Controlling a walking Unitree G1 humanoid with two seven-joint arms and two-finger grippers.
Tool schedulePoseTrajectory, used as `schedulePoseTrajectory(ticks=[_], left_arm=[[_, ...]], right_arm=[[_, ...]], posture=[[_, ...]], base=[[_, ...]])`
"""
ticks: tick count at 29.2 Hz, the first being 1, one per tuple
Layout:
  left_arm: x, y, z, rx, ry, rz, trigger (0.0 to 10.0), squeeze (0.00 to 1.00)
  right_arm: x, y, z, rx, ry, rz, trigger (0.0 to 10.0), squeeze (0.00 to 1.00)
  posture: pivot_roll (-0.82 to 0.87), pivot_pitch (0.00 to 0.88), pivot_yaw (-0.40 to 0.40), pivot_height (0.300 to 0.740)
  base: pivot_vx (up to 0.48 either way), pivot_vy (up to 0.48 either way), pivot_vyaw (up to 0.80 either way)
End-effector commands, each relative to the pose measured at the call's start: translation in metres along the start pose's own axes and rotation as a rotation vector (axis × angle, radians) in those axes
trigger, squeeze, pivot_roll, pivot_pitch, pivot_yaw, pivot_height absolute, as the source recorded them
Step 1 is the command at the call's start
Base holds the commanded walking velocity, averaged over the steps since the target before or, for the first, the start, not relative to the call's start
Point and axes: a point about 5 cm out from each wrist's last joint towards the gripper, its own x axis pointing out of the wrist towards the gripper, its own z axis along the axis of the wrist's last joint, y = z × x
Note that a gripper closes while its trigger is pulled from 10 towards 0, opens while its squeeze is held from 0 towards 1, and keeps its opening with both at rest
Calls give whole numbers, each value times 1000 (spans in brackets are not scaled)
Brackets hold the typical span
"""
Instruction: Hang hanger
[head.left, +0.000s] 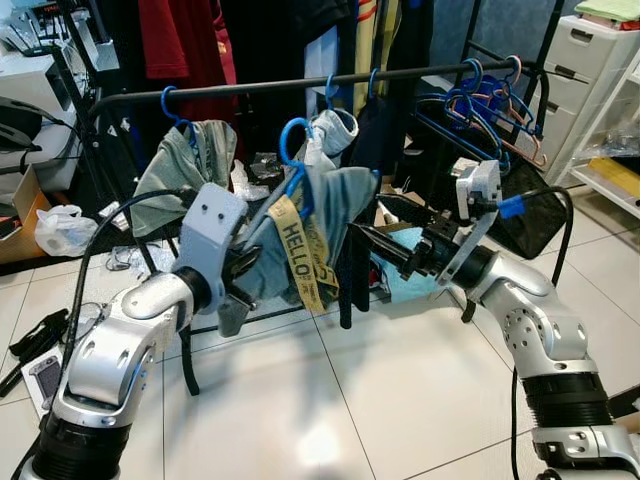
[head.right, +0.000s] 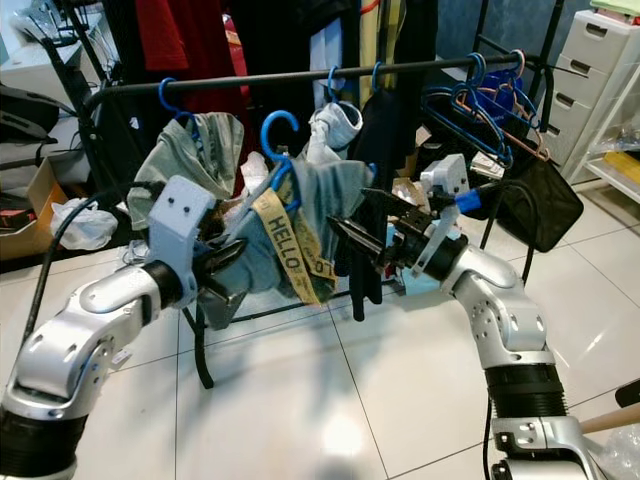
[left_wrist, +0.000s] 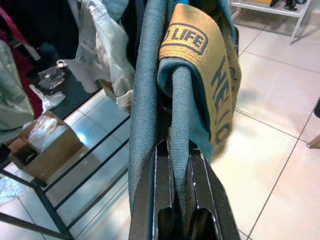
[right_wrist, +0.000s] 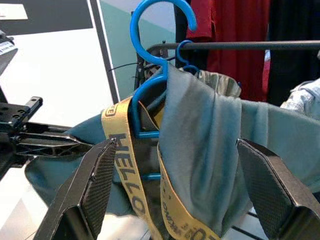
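your blue hanger (head.left: 293, 150) sits just below and in front of the rail (head.left: 300, 85), its hook not yet on the bar, draped with a soft teal garment (head.left: 340, 195) and a yellow strap (head.left: 298, 250). your left gripper (head.left: 238, 280) pinches the garment's fold; the cloth can slide, so judge it a weak hold. your right gripper (right_wrist: 180, 190) stands wide, near the cloth. take the stiff plastic neck under the hook; the load looks light but floppy.

The teal garment (head.left: 320, 215) covered the blue hanger (head.left: 292, 140) below its hook. The yellow strap (left_wrist: 215, 75) lettering was partly folded out of sight. The head view showed both rail (head.left: 300, 85) ends.
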Motion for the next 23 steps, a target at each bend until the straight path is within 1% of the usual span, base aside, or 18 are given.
schedulePoseTrajectory(ticks=[1,6,9,16,18,19,23], left_arm=[[-1,-3,7,1,-14,-7,10000,0],[-1,-7,14,-1,-20,-24,10000,0],[-2,-14,19,-8,-29,-45,10000,0],[-4,-16,25,-13,-39,-63,10000,0],[-5,-19,28,-25,-48,-81,10000,0],[-6,-22,31,-32,-61,-109,10000,0],[-6,-25,33,-38,-68,-127,10000,0]], right_arm=[[4,2,3,-11,8,3,10000,0],[9,5,-4,-17,50,-2,10000,0],[14,9,-9,-13,84,-12,10000,0],[17,7,-12,-21,116,-47,10000,0],[18,6,-13,-26,131,-69,10000,0],[19,5,-13,-29,140,-86,10000,0],[19,4,-14,-31,145,-97,10000,0]], posture=[[-61,6,12,740],[-63,0,11,740],[-61,0,10,740],[-57,2,7,740],[-57,3,7,740],[-57,3,7,740],[-57,3,7,740]], base=[[0,0,0],[0,0,0],[0,0,0],[0,0,0],[0,0,0],[0,0,0],[0,0,0]])
